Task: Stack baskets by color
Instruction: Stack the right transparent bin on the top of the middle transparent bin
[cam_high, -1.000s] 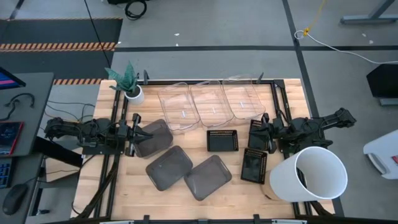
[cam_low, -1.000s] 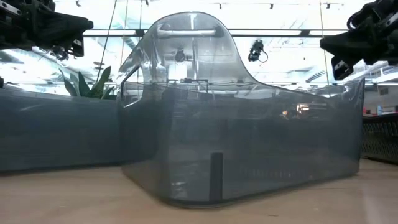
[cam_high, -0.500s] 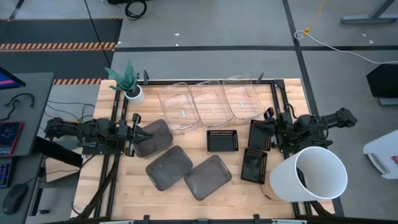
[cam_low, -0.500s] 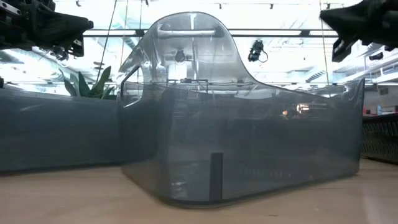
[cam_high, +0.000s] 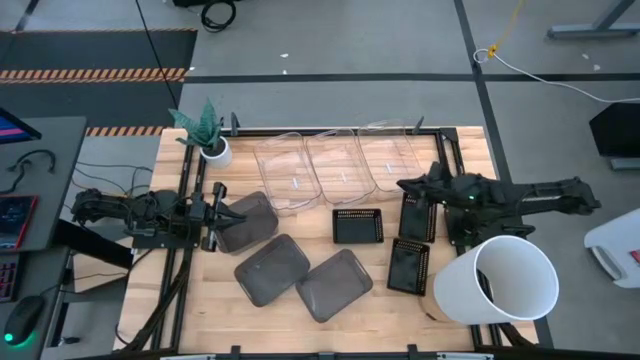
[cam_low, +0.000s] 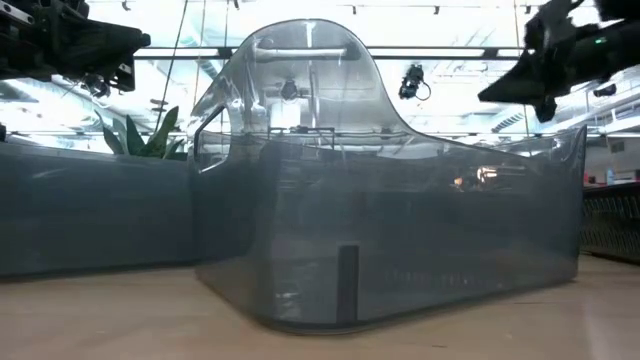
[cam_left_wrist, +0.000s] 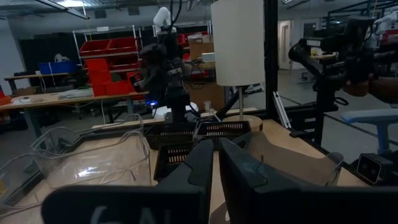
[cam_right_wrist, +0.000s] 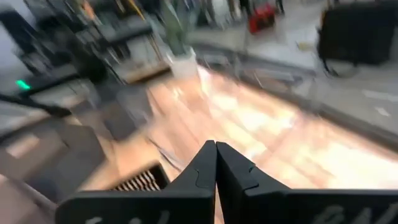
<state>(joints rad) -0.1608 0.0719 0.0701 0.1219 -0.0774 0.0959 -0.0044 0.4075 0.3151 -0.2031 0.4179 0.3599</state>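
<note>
Nearest, three smoky grey baskets (cam_high: 303, 270) lie left of centre, black perforated baskets (cam_high: 409, 266) to their right (none stacked). Left gripper (cam_high: 228, 212) hovers empty near one grey basket. Right gripper (cam_high: 403, 186), clenched empty, hovers mid-right. Clear baskets (cam_high: 340, 166) line the far edge.

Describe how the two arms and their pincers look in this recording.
Both arms are dark, jointed and slender. The left pincer has two flat black tapered fingers with stepped inner edges, and faint pale lettering on its base. The right pincer looks the same; a small green light glows on the right arm.

three clear baskets (cam_high: 340, 165) lie behind the grey baskets (cam_high: 290, 265), lamp (cam_high: 495, 280) right.
</note>
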